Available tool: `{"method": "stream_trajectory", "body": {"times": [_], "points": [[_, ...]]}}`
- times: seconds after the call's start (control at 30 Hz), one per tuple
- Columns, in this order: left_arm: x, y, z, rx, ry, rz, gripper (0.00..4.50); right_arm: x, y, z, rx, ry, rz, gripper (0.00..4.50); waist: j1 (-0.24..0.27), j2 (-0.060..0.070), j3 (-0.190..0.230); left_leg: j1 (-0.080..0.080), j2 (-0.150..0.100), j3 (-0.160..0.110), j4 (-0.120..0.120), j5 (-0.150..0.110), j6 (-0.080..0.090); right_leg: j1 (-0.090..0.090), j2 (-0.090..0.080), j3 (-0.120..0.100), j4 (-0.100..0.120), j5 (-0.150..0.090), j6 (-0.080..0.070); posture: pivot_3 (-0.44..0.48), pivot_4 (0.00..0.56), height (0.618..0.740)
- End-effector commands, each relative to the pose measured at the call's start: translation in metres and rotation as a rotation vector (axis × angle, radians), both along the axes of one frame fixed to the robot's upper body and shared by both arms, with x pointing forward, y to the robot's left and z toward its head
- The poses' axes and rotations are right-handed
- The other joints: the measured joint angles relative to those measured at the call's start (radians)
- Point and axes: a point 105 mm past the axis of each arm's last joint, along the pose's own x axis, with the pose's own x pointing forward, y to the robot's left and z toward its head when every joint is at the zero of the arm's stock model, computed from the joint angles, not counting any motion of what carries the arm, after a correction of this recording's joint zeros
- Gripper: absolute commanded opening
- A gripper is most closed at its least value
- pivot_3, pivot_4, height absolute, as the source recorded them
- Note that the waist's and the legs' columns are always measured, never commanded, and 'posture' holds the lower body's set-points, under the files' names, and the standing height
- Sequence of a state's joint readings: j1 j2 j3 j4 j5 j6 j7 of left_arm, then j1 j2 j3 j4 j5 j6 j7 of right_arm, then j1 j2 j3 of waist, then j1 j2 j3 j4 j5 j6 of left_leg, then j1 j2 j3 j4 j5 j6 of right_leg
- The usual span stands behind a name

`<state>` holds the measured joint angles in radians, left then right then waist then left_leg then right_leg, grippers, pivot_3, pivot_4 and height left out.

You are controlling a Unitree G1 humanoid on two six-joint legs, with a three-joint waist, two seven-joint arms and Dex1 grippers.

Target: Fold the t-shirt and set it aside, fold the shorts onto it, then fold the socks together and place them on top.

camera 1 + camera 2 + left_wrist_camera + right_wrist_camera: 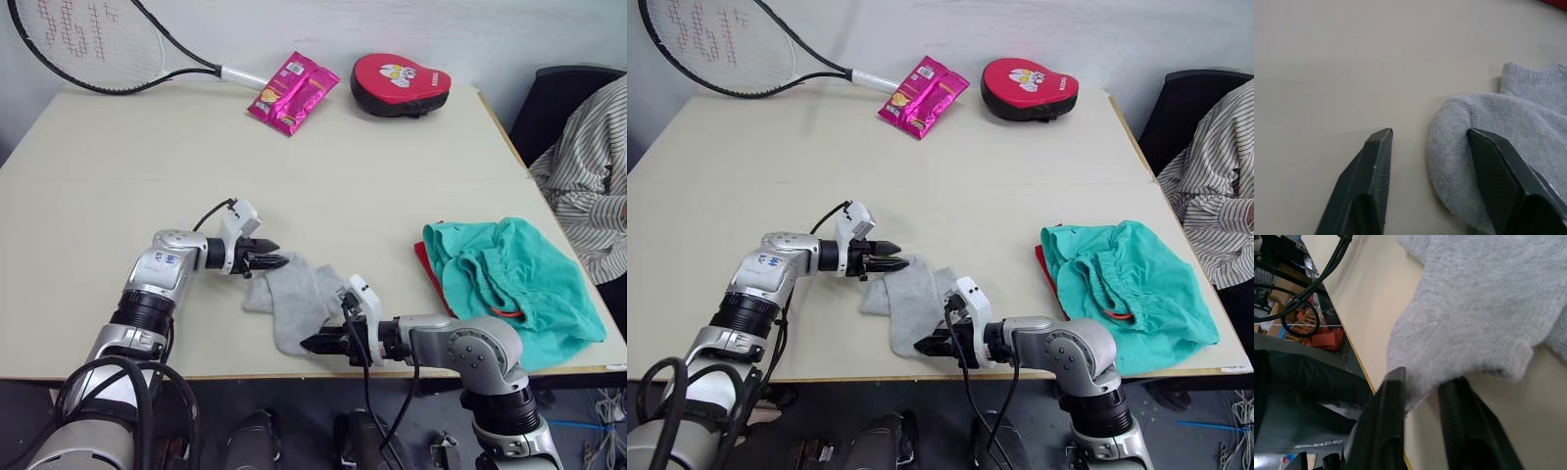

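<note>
While the socks [297, 299] lie in a small grey heap near the table's [147, 176] front edge, I work at them from both ends. My left gripper [274, 258] sits at their far-left end with its fingers [1373, 181] spread apart, one on bare tabletop and the other resting against the rounded toe of a sock. My right gripper [312, 344] comes in low at the front edge, its fingers [1385, 431] closing around the near end of a sock, the grey fabric drawn between them.

The shorts [514, 284] lie bunched near the table's front-right corner, well apart from the socks, spread over the t-shirt [427, 262], of which just a red strip peeks out along their left side. Along the back edge rest a racket [88, 44] at the left corner, a pink packet [292, 91] beside its handle, and a red padded pad [399, 83] next to that. A person's striped sleeve [586, 176] shows beyond the right edge.
</note>
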<state>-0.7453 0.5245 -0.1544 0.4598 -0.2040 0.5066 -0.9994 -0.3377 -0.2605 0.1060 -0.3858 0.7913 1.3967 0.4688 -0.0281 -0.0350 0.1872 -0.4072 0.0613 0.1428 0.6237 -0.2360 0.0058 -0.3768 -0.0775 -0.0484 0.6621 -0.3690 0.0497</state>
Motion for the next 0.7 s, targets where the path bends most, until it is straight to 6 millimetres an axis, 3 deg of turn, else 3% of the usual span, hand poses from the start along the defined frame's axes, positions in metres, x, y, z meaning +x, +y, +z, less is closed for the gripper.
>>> {"method": "stream_trajectory", "body": {"times": [0.03, 0.13, 0.17, 0.3, 0.47, 0.57, 0.7], "points": [[-0.008, -0.007, -0.01, 0.012, 0.009, -0.054, 1.09, 0.0, 0.0, 0.005, 0.017, -0.019, 0.007, 0.0, 0.0, 0.0, 0.0, 0.0, 0.0, 0.0, 0.0, 0.0, 0.0, 0.0, 0.0, 0.0, 0.0, 0.0, 0.0, 0.0, 0.15, 0.74], [-0.006, -0.008, -0.009, 0.002, -0.039, -0.049, 0.11, 0.001, -0.001, 0.007, 0.019, -0.03, 0.009, 0.0, 0.0, 0.0, 0.0, 0.0, 0.0, 0.0, 0.0, 0.0, 0.0, 0.0, 0.0, 0.0, 0.0, 0.0, 0.0, 0.0, 0.15, 0.74], [-0.004, -0.007, -0.007, -0.011, -0.043, -0.033, 0.01, 0.001, -0.001, 0.007, 0.02, -0.033, 0.012, 0.0, 0.0, 0.0, 0.0, 0.0, 0.0, 0.0, 0.0, 0.0, 0.0, 0.0, 0.0, 0.0, 0.0, 0.0, 0.0, 0.0, 0.15, 0.74], [0.004, -0.004, 0.011, -0.098, -0.106, 0.022, 0.01, -0.002, -0.007, 0.014, 0.026, -0.05, 0.048, 0.0, 0.0, 0.0, 0.0, -0.001, 0.0, 0.0, 0.001, 0.0, 0.001, 0.0, 0.0, 0.0, 0.0, 0.0, 0.0, 0.0, 0.15, 0.74], [-0.004, -0.002, 0.032, -0.015, -0.306, -0.022, 0.01, -0.008, -0.022, 0.026, 0.026, -0.045, 0.111, 0.0, -0.004, 0.0, 0.0, -0.002, 0.0, 0.0, 0.001, -0.001, 0.001, -0.001, 0.0, 0.0, -0.001, 0.0, 0.0, 0.0, 0.15, 0.74], [-0.015, 0.006, 0.051, -0.125, -0.311, 0.052, 0.01, 0.002, -0.044, 0.054, 0.043, -0.081, 0.109, 0.0, -0.004, 0.002, 0.001, -0.002, 0.001, 0.0, 0.0, -0.001, 0.001, -0.002, 0.0, 0.0, -0.001, 0.0, 0.0, 0.0, 0.15, 0.74], [-0.031, 0.02, 0.049, -0.127, -0.307, 0.137, 0.01, 0.017, -0.059, 0.069, 0.026, -0.111, 0.088, 0.0, -0.006, 0.002, 0.001, -0.001, 0.001, -0.001, 0.0, -0.004, 0.006, 0.0, 0.0, 0.0, -0.001, 0.0, 0.0, 0.0, 0.15, 0.74]]}}
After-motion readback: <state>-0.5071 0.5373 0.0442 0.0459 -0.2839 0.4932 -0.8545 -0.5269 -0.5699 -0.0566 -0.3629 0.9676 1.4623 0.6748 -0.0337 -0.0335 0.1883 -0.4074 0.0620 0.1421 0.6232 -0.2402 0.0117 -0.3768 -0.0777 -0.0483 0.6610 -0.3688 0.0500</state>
